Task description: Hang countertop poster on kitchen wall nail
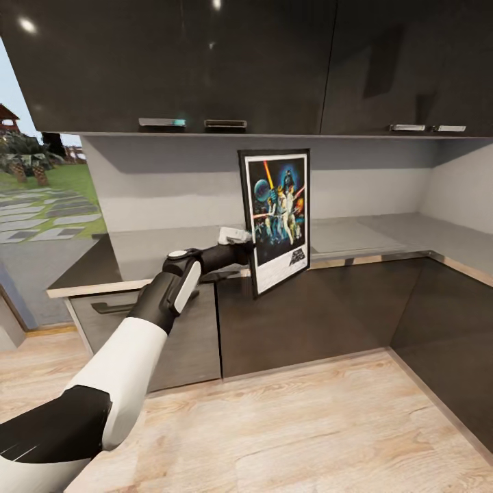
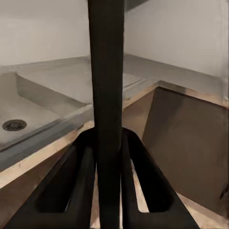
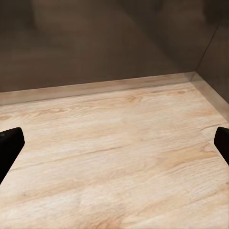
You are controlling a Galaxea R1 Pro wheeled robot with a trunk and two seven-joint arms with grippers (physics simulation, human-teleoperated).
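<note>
So the left pincer (image 1: 248, 241) is clamped on the poster's (image 1: 277, 216) left frame edge; in the left wrist view the two dark fingers (image 2: 81, 186) sit on either side of the thin black frame edge (image 2: 106, 95), which runs straight up between them. The poster hangs upright in the air, print facing the head camera, tilted a little, its lower edge down in front of the dark cabinet fronts (image 1: 301, 311) and its top just under the upper cabinets (image 1: 205, 61). It is off the surface (image 1: 164, 246), so pick-up looks done. Beyond the frame in the left wrist view: the inset sink (image 2: 28, 105) with its drain (image 2: 14, 125), the grey surface running into the corner, pale wall behind. The right pincer (image 3: 114, 143) is apart, fingertips (image 3: 9, 143) at the two sides of the right wrist view, nothing between them, pointing down at the wooden floor (image 3: 114, 157) by the cabinet base. What is left, as I judge it: the whole hanging part. No wall nail is discernible on the pale backsplash wall (image 1: 171, 178) or elsewhere, too small or hidden, so the target spot cannot be told. The poster then needs carrying to a nail, lining up and releasing. Roughly halfway, first half secure, grip on one edge only so it may swing.
</note>
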